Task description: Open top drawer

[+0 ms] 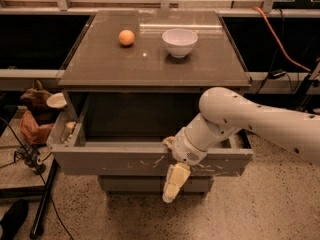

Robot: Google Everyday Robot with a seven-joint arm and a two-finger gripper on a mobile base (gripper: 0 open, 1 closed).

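The top drawer (pixel 115 160) is a wide grey-brown drawer with a flat front and white scratches across its middle and right. It stands pulled well out of the cabinet, and its dark inside shows. My gripper (pixel 173 183) is at the drawer front right of centre. Its pale yellow tip hangs down in front of the panel, and the white wrist sits over the drawer's top edge. My white arm (pixel 260 121) reaches in from the right.
An orange ball (pixel 126 37) and a white bowl (pixel 180 42) sit on the cabinet top (pixel 100 64). A narrower drawer (pixel 135 185) shows below. A brown bag (pixel 34 124), cables and a black pole (pixel 45 204) lie on the floor at the left.
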